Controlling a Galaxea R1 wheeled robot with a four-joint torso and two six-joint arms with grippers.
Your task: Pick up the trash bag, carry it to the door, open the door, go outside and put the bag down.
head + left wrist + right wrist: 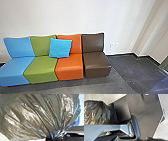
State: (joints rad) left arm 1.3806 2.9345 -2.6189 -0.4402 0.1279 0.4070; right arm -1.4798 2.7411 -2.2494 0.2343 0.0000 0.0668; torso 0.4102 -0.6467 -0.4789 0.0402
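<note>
Ok, pickup looks done: left gripper pinches the shiny grey-brown plastic trash bag by its gathered neck. Right gripper: looks empty. Robot's indoors, facing 4 coloured cushioned seats; door, exit, set-down left.

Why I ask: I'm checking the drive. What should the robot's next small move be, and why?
Probably a slight, gentle turn to its right. Ahead stand the seats against the wall, while floor runs on past the brown seat. Gentle, I'd say, because the left wrist view shows the bag with its folds drawn tightly together.
</note>
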